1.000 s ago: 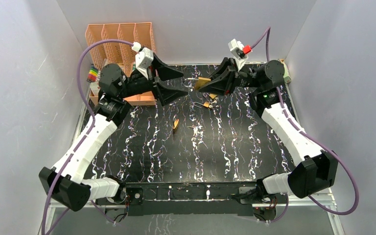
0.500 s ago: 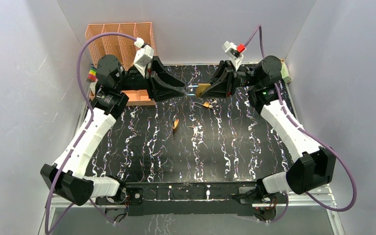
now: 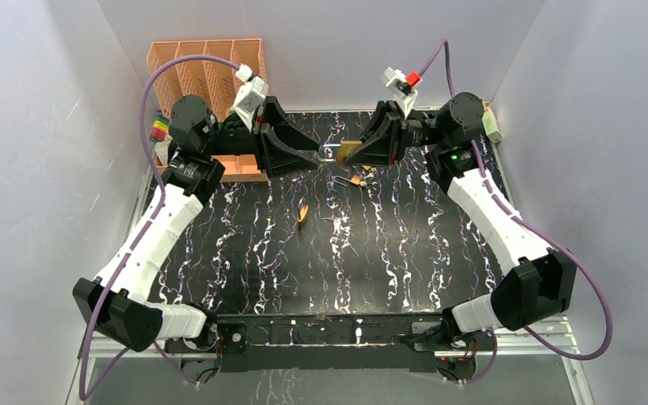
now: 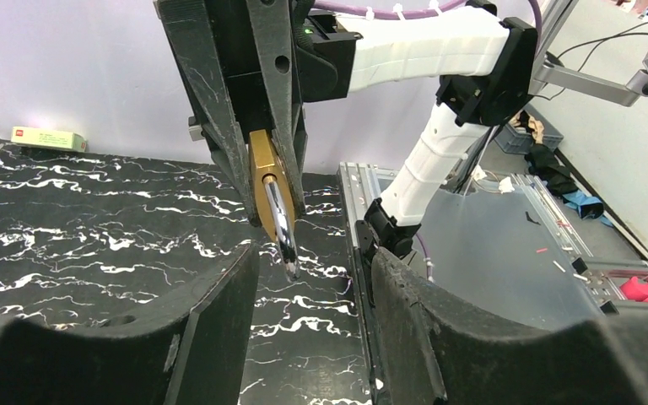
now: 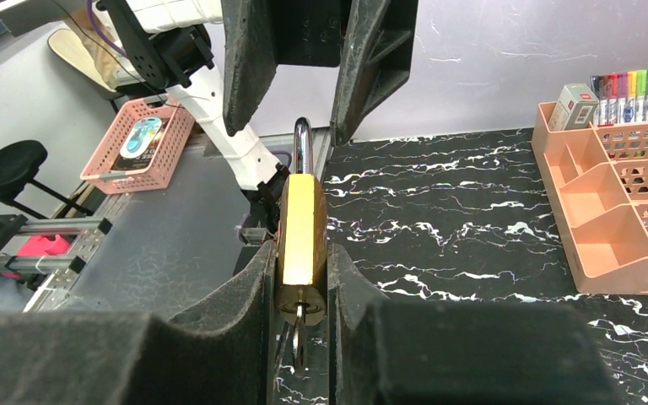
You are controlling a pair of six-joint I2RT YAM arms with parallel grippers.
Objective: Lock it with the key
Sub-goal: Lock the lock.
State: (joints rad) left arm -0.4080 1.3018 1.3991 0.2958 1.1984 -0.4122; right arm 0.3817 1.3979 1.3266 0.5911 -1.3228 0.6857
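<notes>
A brass padlock (image 3: pixel 350 151) hangs in the air over the back of the table, my right gripper (image 3: pixel 359 152) shut on its body. In the right wrist view the padlock (image 5: pixel 301 228) stands between the pads, its steel shackle (image 5: pixel 302 143) pointing away, and a key (image 5: pixel 298 337) sticks out of the keyhole at the near end. My left gripper (image 3: pixel 317 154) faces it, open. In the left wrist view the shackle (image 4: pixel 280 221) reaches to the mouth of my left gripper (image 4: pixel 312 270), close to the left finger (image 4: pixel 219 312); I cannot tell if they touch.
An orange desk organiser (image 3: pixel 207 67) stands at the back left, with coloured markers (image 3: pixel 160 128) beside it. A second small lock with keys (image 3: pixel 354 180) and a small brass piece (image 3: pixel 303 213) lie on the black marbled table (image 3: pixel 245 253). A small box (image 4: pixel 48 138) sits at the back right edge.
My left gripper has narrowed its jaws and closed in on the shackle end. The right gripper has barely moved, with the padlock still held.
</notes>
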